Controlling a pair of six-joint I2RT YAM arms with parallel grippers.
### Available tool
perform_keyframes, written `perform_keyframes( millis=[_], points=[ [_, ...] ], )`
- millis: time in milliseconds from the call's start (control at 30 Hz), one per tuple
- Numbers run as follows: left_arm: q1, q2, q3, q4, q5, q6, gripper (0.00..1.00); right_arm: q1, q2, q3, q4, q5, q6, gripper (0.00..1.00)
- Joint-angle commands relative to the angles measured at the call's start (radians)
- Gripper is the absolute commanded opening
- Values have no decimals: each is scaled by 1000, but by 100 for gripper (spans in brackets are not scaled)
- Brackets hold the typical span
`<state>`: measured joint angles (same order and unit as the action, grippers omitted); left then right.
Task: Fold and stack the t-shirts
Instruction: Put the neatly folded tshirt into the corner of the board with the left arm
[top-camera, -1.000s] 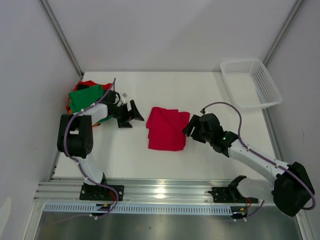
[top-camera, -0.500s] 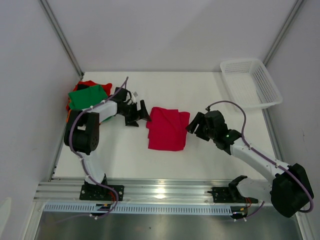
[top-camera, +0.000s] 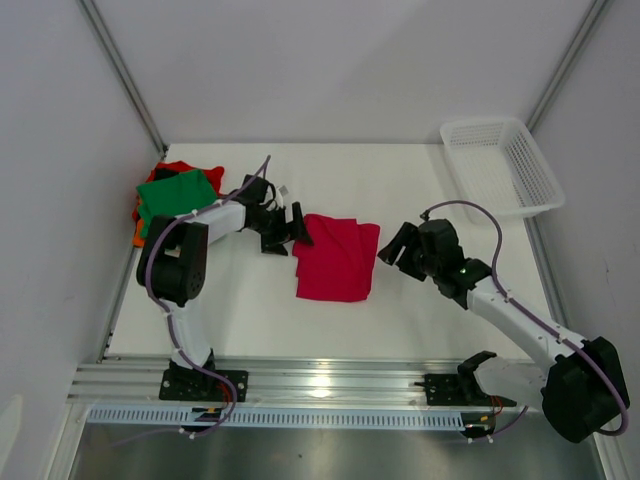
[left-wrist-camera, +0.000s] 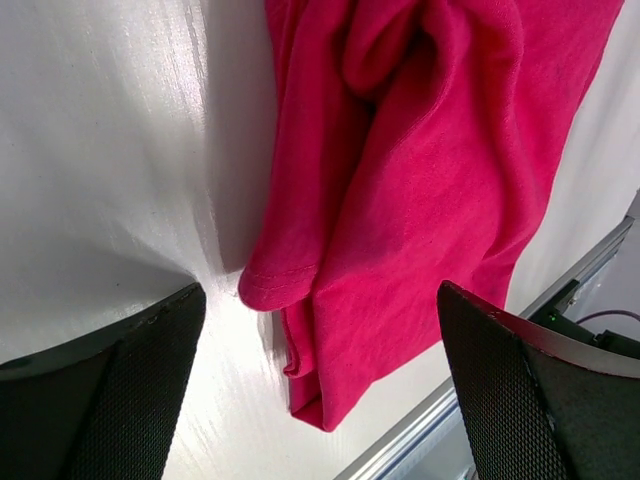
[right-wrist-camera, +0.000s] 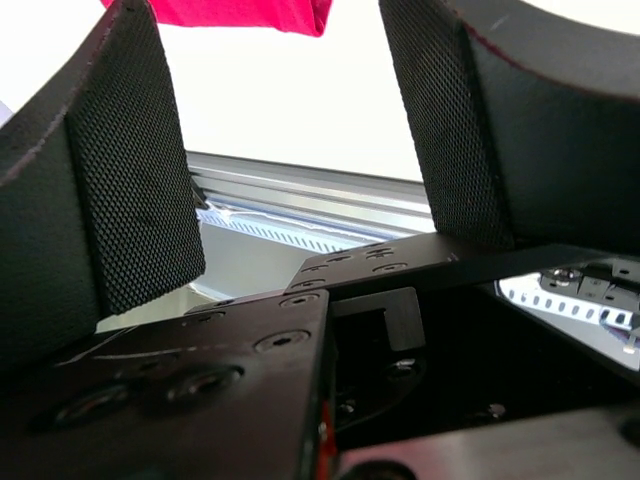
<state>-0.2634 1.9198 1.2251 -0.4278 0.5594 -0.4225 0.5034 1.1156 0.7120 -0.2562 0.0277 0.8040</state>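
Observation:
A crimson t-shirt (top-camera: 337, 258) lies folded in a rough rectangle at the table's middle. My left gripper (top-camera: 297, 228) is open at the shirt's upper left edge. In the left wrist view its fingers (left-wrist-camera: 110, 390) stand wide on either side of the crimson t-shirt (left-wrist-camera: 400, 170), whose folded corner lies between them, ungripped. My right gripper (top-camera: 396, 248) hovers open just right of the shirt, a little apart from it. The right wrist view has nothing between its fingers (right-wrist-camera: 135, 170), and a strip of the crimson t-shirt (right-wrist-camera: 240, 12) shows beyond them. A pile of t-shirts (top-camera: 175, 190), green on top of red and orange, sits at the back left.
A white mesh basket (top-camera: 500, 165) stands at the back right corner. Grey walls close in the table on the left, back and right. An aluminium rail (top-camera: 320, 380) carrying both arm bases runs along the near edge.
My left gripper has travelled right from near the pile to the crimson shirt's left edge. My right gripper has drawn back slightly to the right, off the shirt's right edge.

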Motion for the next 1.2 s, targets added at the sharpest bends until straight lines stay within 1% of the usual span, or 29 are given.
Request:
perform_keyframes(
  millis=[0, 400, 600, 633, 667, 700, 733, 767, 800, 967, 1067, 1100, 1133, 1167],
  points=[
    [-13, 16, 25, 27, 19, -27, 100, -8, -30, 44, -8, -11, -9, 69],
    [-105, 67, 40, 46, 25, -55, 100, -20, -46, 35, 2, -6, -3, 69],
    [-114, 70, 33, 60, 28, -70, 99, -28, -53, 21, 5, -8, 0, 69],
    [-114, 70, 33, 66, 34, -70, 92, -31, -56, 20, 5, -8, 1, 69],
    [-114, 73, 30, 76, 54, -70, 80, -29, -54, 18, 5, -9, 3, 69],
    [-114, 76, 31, 78, 62, -70, 65, -32, -57, 15, 6, -11, 3, 69],
    [-114, 79, 31, 84, 74, -71, 43, -35, -57, 15, 6, -12, 3, 69],
    [-114, 88, 33, 83, 89, -71, 35, -39, -56, 14, 9, -12, 3, 69],
    [-114, 91, 34, 83, 97, -73, 30, -39, -56, 15, 12, -15, 3, 69],
    [-114, 88, 4, 101, 99, -78, 25, -48, -56, 15, 20, -15, 4, 69],
    [-114, 90, -6, 106, 103, -78, 20, -49, -54, 12, 26, -15, 8, 69],
    [-114, 90, -7, 106, 105, -78, 12, -48, -54, 12, 26, -15, 9, 69],
    [-114, 90, -9, 104, 103, -81, 1, -49, -54, 10, 29, -15, 9, 68],
    [-114, 90, -7, 101, 94, -81, 0, -49, -54, 7, 29, -15, 9, 69]
  ],
)
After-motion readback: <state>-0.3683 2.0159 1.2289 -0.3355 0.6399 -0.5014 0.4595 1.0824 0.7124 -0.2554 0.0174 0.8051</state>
